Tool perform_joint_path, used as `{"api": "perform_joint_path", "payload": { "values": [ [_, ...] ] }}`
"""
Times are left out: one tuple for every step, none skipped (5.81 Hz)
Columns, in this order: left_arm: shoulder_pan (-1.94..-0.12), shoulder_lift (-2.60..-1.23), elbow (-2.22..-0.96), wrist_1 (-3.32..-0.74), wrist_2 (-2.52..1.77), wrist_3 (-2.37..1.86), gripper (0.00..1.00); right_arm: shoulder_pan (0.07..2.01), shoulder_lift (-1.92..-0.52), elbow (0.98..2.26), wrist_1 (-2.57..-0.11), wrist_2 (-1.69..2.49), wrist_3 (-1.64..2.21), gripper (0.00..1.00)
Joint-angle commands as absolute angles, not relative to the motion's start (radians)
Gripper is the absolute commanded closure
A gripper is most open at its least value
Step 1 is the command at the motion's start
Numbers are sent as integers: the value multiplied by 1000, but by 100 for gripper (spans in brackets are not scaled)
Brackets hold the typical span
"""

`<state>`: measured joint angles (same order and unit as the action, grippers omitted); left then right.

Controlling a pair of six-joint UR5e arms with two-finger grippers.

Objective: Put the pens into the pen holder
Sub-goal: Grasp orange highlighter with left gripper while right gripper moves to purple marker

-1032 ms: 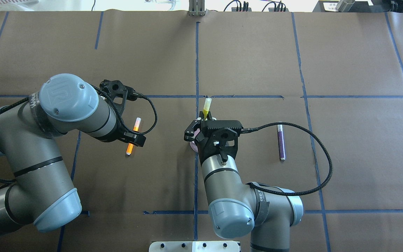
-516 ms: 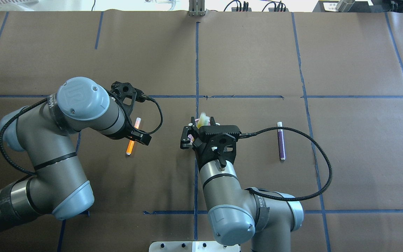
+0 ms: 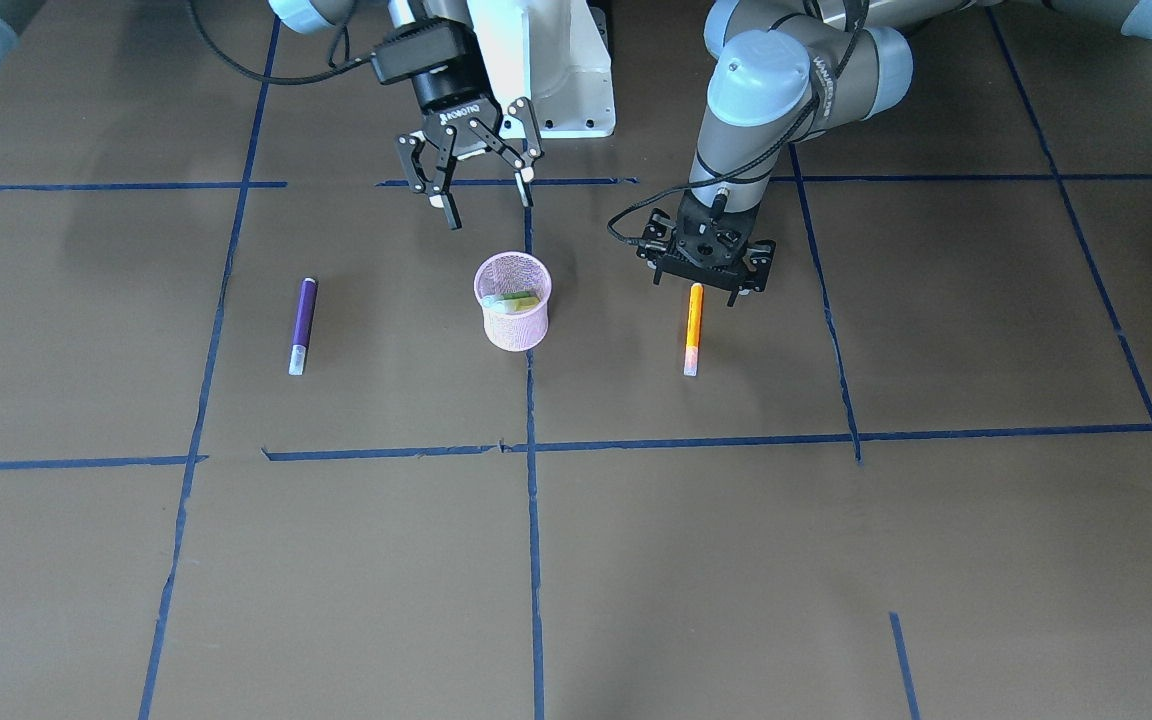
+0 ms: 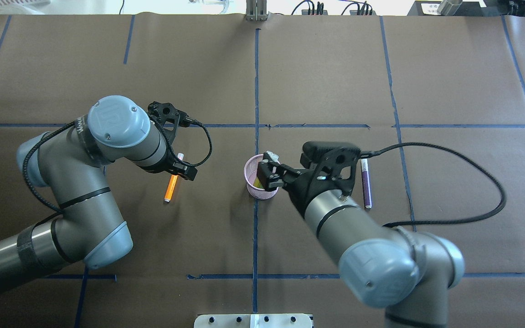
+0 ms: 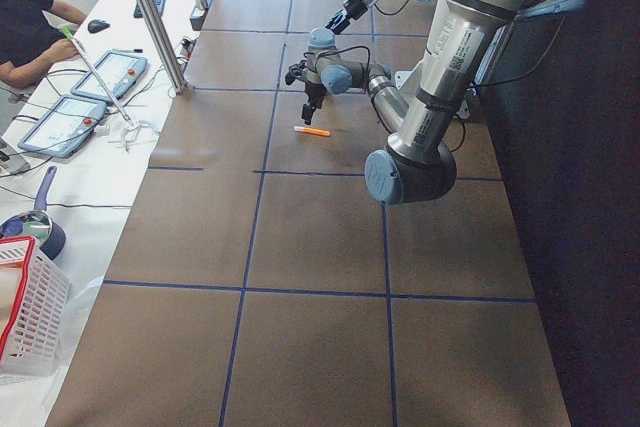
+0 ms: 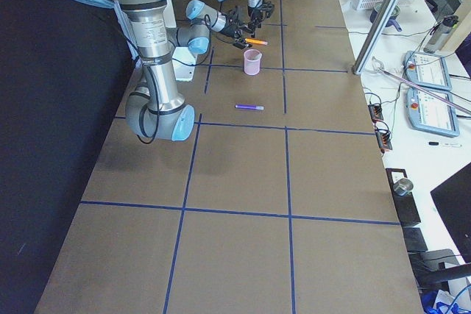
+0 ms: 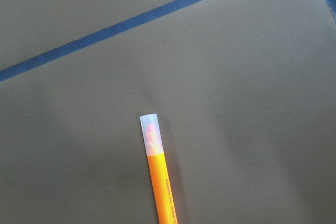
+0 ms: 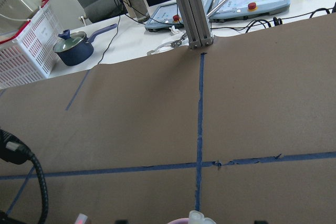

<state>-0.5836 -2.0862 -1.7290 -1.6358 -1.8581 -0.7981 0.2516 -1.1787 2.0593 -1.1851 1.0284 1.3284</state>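
The pink mesh pen holder (image 3: 514,318) stands at the table's middle, with a green and a yellow pen (image 3: 511,299) lying inside it. It also shows in the overhead view (image 4: 252,176). My right gripper (image 3: 489,198) is open and empty, raised just on the robot's side of the cup; overhead (image 4: 268,171) it overlaps the cup's rim. The orange pen (image 3: 693,328) lies flat on the paper. My left gripper (image 3: 698,282) points down over its coloured end, jaws spread. The left wrist view shows the orange pen's (image 7: 157,177) capped end. The purple pen (image 3: 302,325) lies alone.
Blue tape lines cross the brown paper. The robot's white base plate (image 3: 556,80) sits behind the cup. The right arm's cable (image 4: 463,182) loops over the table near the purple pen (image 4: 366,182). Operator gear lies beyond the far edge (image 8: 220,9).
My right gripper let the yellow pen drop into the cup, opened, and swung back to the right. My left gripper shifted a little to the right, over the orange pen.
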Motion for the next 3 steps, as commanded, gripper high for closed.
{"api": "perform_joint_path", "payload": {
  "values": [
    [-589, -2120, -1651, -1690, -1920, -863, 9, 501, -1274, 2159, -1247, 1496, 1327, 14],
    [-589, -2123, -1590, -1734, -1940, -873, 7, 726, -1269, 2155, -1375, 1910, 1313, 7],
    [-589, -2126, -1583, -1735, -1947, -877, 7, 835, -1285, 2142, -1432, 2104, 1263, 7]
  ]
}}
